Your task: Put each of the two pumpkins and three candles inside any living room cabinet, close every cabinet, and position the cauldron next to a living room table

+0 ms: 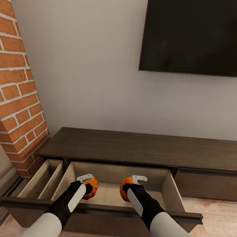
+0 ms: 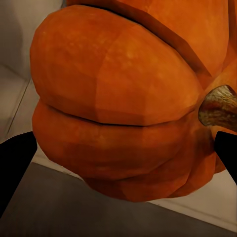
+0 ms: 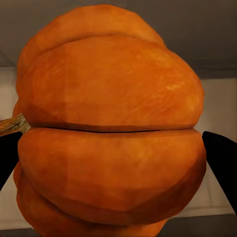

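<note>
Over the pulled-out drawer (image 1: 115,192) of the long dark cabinet (image 1: 141,148), both arms hold a pumpkin each. The left gripper (image 1: 87,185) pinches the left pumpkin (image 1: 91,189) between its black fingers (image 2: 15,168), which press on either side of the fruit. The right gripper (image 1: 133,185) pinches the right pumpkin (image 1: 126,188) the same way, with a dark finger (image 3: 222,163) on each side. In the left wrist view the pumpkin (image 2: 118,98) is huge and close, and its brown stem (image 2: 219,106) sticks out sideways. In the right wrist view the other pumpkin (image 3: 108,128) also has its stem pointing sideways.

The step in hand looks like putting the two pumpkins into the cabinet. Both seem to hang just above the pale drawer floor, but I cannot tell if they touch it yet. Next, the arms likely need to go down a little, then the fingers must let go, so the pumpkins rest in the drawer. After that the arms must lift out before the drawer is pushed shut.

A narrow compartment of the same drawer (image 1: 45,178) lies open to the left, beside the red brick wall (image 1: 18,90). A big black screen (image 1: 197,34) hangs on the wall above the cabinet. The drawer's front board (image 1: 101,210) sits right under the arms, so they could bump it when they pull back. The pumpkins are round and may roll a bit once let go.
</note>
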